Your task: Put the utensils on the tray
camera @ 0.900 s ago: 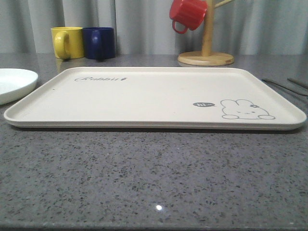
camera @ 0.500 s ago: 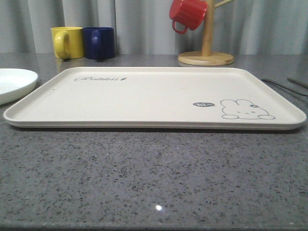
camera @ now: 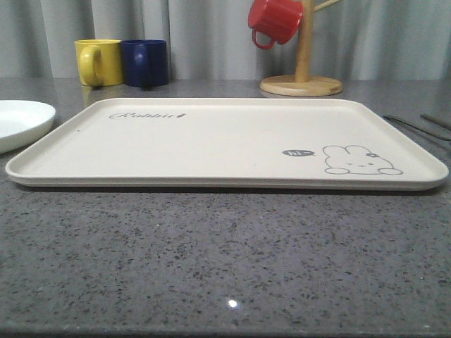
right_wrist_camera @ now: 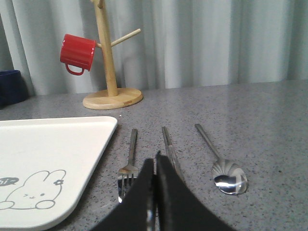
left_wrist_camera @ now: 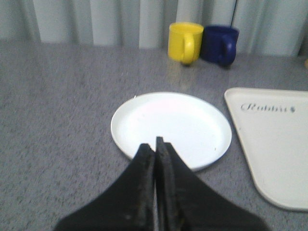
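Observation:
The cream tray [camera: 211, 141] with the rabbit drawing lies bare in the middle of the grey table; its corner shows in the right wrist view [right_wrist_camera: 57, 144] and the left wrist view [left_wrist_camera: 274, 139]. To the tray's right, three steel utensils lie side by side on the table: a fork [right_wrist_camera: 129, 166], a knife [right_wrist_camera: 169, 147] and a spoon [right_wrist_camera: 225, 173]. Thin dark lines at the front view's right edge are these utensils [camera: 416, 127]. My right gripper [right_wrist_camera: 155, 161] is shut and empty, hovering by the near end of the knife, beside the fork. My left gripper [left_wrist_camera: 155, 144] is shut, empty, at the near edge of the plate.
A round white plate [left_wrist_camera: 171, 127] sits left of the tray [camera: 17, 120]. A yellow mug [camera: 99, 62] and a dark blue mug [camera: 145, 62] stand at the back left. A wooden mug tree [camera: 301, 81] holding a red mug [camera: 275, 20] stands at the back right.

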`<state>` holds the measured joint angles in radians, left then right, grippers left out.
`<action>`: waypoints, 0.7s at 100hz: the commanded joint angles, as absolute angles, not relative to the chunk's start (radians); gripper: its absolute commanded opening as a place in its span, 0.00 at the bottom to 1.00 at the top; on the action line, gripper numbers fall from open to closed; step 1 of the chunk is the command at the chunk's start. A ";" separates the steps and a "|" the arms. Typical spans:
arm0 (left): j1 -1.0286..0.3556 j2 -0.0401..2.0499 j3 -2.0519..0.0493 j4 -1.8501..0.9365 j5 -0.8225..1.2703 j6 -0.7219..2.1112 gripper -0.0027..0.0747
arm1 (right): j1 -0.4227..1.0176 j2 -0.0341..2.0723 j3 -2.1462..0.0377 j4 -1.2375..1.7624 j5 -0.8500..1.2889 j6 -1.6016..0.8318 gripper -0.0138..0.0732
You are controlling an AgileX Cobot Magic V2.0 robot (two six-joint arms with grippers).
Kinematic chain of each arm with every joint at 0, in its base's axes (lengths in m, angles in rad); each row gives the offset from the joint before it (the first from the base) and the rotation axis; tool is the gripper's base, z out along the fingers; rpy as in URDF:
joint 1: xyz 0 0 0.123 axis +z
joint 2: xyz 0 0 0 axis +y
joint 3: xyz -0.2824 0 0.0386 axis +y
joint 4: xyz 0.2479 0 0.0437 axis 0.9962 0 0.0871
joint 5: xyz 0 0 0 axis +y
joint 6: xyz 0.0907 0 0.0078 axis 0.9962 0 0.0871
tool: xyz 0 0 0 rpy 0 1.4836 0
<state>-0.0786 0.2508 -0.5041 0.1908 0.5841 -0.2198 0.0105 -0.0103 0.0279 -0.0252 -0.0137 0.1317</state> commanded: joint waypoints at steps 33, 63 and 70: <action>-0.076 0.755 -0.916 0.183 0.933 -0.168 0.01 | 0.004 -0.033 0.009 -0.027 -0.098 0.121 0.08; -0.076 0.897 -0.933 0.163 0.962 -0.107 0.18 | 0.004 -0.033 0.009 -0.027 -0.098 0.121 0.08; -0.076 0.902 -0.933 0.142 0.968 -0.092 0.40 | 0.004 -0.033 0.009 -0.027 -0.098 0.121 0.08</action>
<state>-0.0786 0.8986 -0.8981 0.1647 0.9993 -0.1126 0.0105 -0.0103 0.0279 -0.0252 -0.0137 0.1317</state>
